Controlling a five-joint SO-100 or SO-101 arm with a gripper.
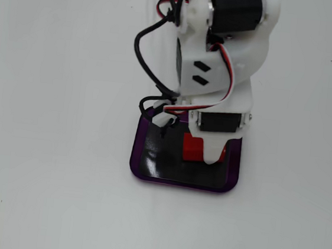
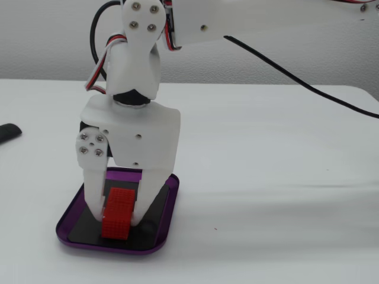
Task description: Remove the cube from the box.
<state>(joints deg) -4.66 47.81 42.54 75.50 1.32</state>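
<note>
The red cube (image 1: pixel 192 147) lies on the black bottom of the purple-rimmed box (image 1: pixel 177 184), in its right half in a fixed view. In another fixed view the cube (image 2: pixel 116 214) stands between the two white fingers, with the box's rim (image 2: pixel 118 247) in front of it. My gripper (image 2: pixel 118 218) reaches straight down into the box. Its jaws sit against both sides of the cube, which rests on the box's bottom. From above, one fingertip (image 1: pixel 213 157) covers part of the cube, and the gripper (image 1: pixel 210 156) hides the box's far edge.
The box sits on a plain white table. A small dark object (image 2: pixel 7 132) lies at the left edge in a fixed view. Black and red-white cables (image 1: pixel 146 57) hang from the arm above the box.
</note>
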